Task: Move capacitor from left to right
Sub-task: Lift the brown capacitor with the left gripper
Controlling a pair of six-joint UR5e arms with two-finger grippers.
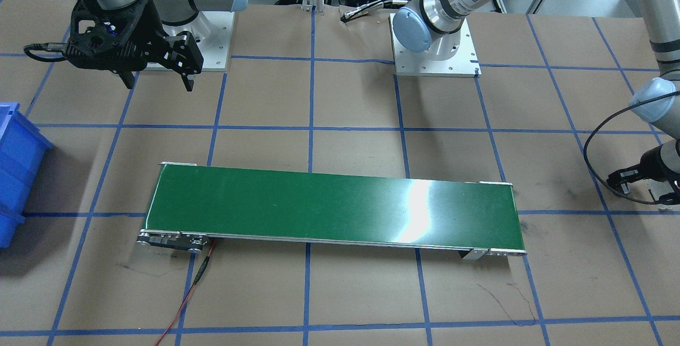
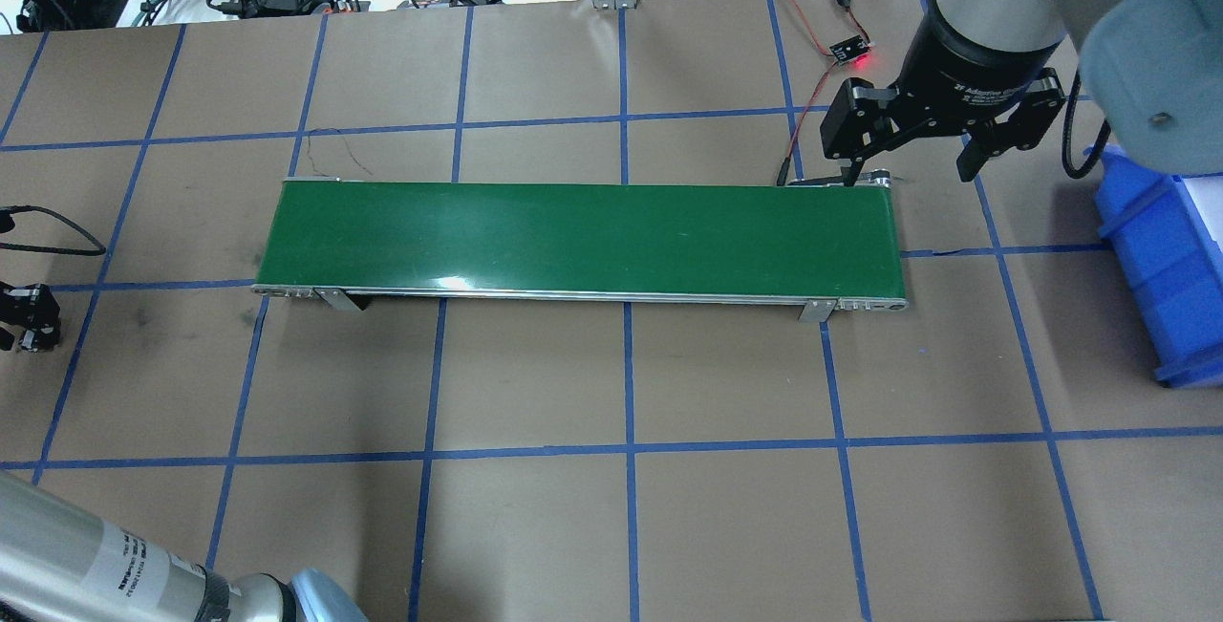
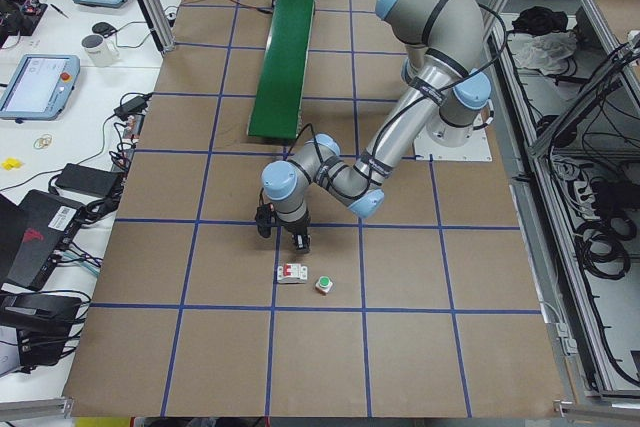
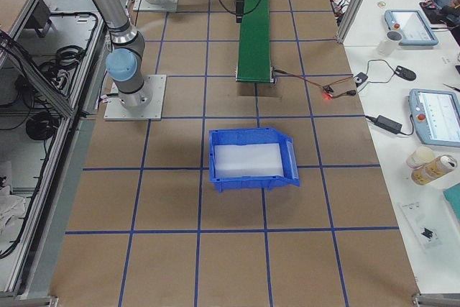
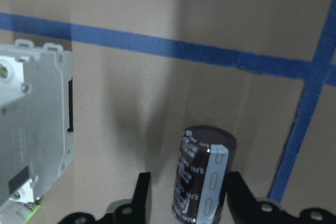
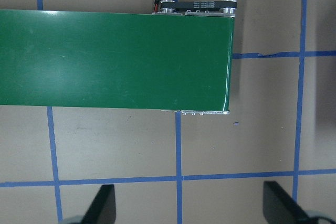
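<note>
left end effector (image 5: 189, 199) straddles capacitor (image 5: 203, 179), gap at its 9 o'clock, pre-grasp | right end effector (image 2: 906, 168) wide above belt (image 2: 573, 240), likely awaiting delivery

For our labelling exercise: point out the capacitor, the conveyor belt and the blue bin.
capacitor (image 5: 194, 177): left wrist view, its dark printed side.
conveyor belt (image 2: 573, 235): overhead view, middle of the belt.
blue bin (image 4: 288, 157): exterior right view, its right-hand wall.

You have a purplish-black capacitor (image 5: 203, 177) with a pale grey stripe and pale print, a green conveyor belt (image 2: 583, 235), a brown table (image 2: 535, 374) gridded in blue tape, a blue bin (image 4: 251, 157), a white box (image 3: 291, 273) marked red, a white piece (image 3: 324, 284) capped green.
</note>
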